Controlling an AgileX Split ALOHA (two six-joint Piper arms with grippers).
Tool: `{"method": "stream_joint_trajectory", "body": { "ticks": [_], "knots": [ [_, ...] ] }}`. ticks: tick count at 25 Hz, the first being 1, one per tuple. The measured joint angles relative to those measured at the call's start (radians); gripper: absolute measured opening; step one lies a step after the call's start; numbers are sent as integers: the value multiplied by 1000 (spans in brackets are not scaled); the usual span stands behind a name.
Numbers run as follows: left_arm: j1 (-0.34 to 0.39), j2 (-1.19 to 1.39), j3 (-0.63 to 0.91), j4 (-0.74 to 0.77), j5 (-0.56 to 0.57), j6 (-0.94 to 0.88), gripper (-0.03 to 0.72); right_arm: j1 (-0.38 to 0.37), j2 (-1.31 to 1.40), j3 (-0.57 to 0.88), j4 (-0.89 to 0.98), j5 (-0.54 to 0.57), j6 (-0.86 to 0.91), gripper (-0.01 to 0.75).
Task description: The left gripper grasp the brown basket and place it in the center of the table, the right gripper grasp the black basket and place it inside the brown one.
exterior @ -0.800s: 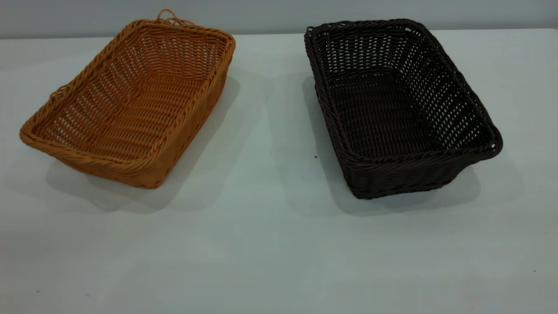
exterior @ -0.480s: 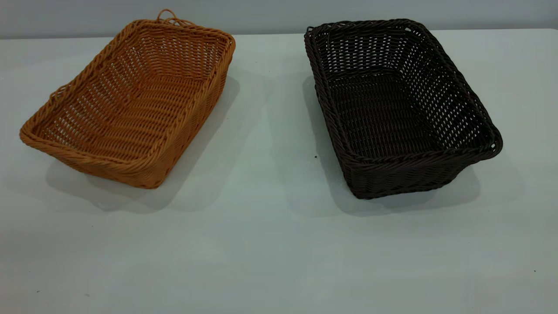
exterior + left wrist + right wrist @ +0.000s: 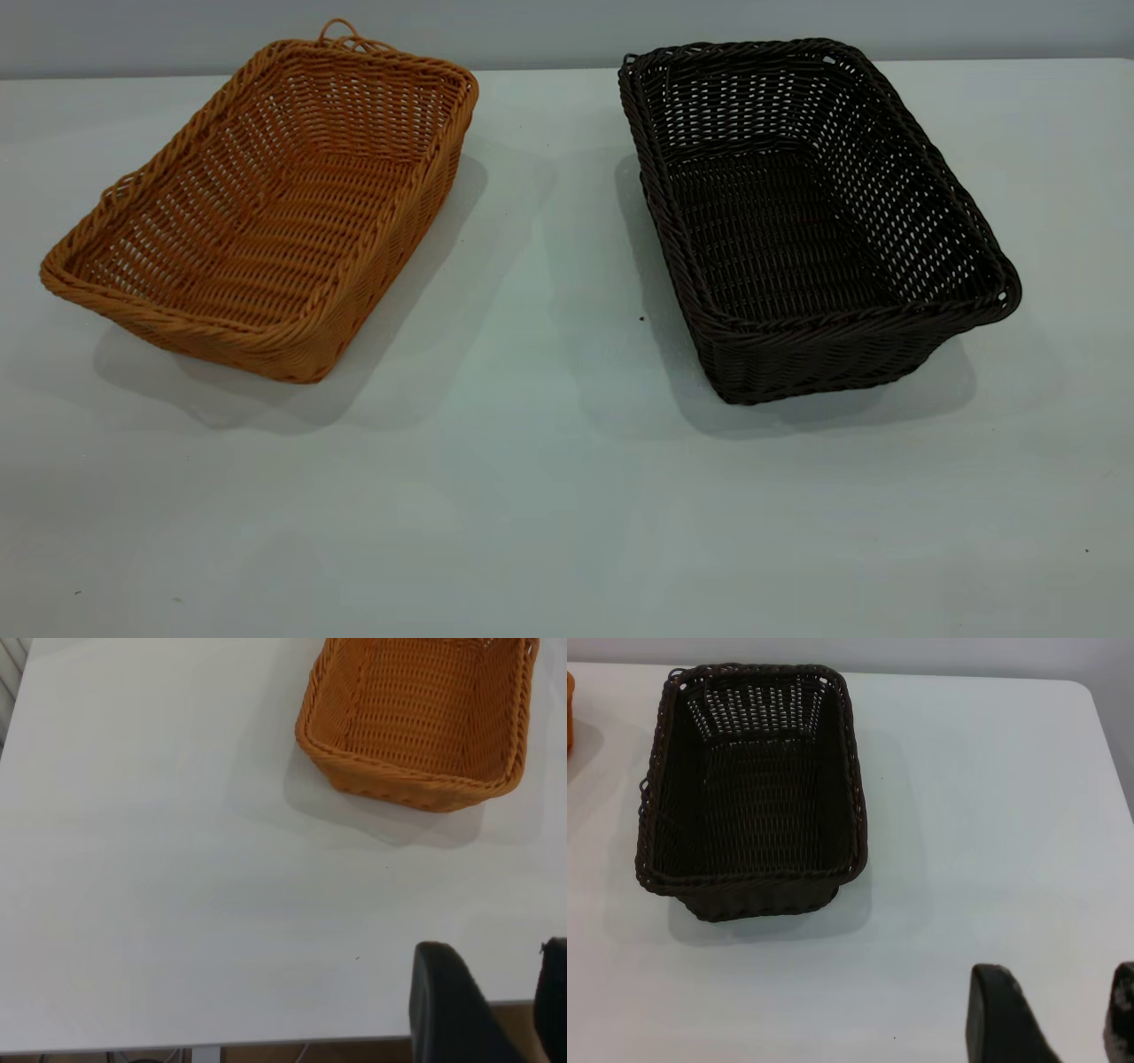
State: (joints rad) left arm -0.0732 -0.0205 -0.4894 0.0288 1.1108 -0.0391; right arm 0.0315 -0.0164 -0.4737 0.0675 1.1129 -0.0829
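Observation:
The brown basket (image 3: 266, 213) stands empty on the left part of the white table (image 3: 532, 496). It also shows in the left wrist view (image 3: 421, 718). The black basket (image 3: 806, 221) stands empty on the right part and shows in the right wrist view (image 3: 753, 788). No arm shows in the exterior view. My left gripper (image 3: 496, 992) hangs open and empty above the table's near edge, well away from the brown basket. My right gripper (image 3: 1054, 1010) hangs open and empty above bare table, apart from the black basket.
A bare strip of table (image 3: 549, 266) lies between the two baskets. The table's near edge (image 3: 266, 1043) shows in the left wrist view, with floor beyond it. A grey wall (image 3: 549, 27) runs behind the table.

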Motion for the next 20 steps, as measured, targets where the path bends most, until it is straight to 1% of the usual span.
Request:
{"method": "stream_joint_trajectory", "body": {
  "ticks": [15,20],
  "knots": [
    [0,0,0,0,0,0,239,0,0,0,1,0,0,239],
    [0,12,-4,46,-12,0,246,0,0,0,2,0,0,246]
  ]
}}
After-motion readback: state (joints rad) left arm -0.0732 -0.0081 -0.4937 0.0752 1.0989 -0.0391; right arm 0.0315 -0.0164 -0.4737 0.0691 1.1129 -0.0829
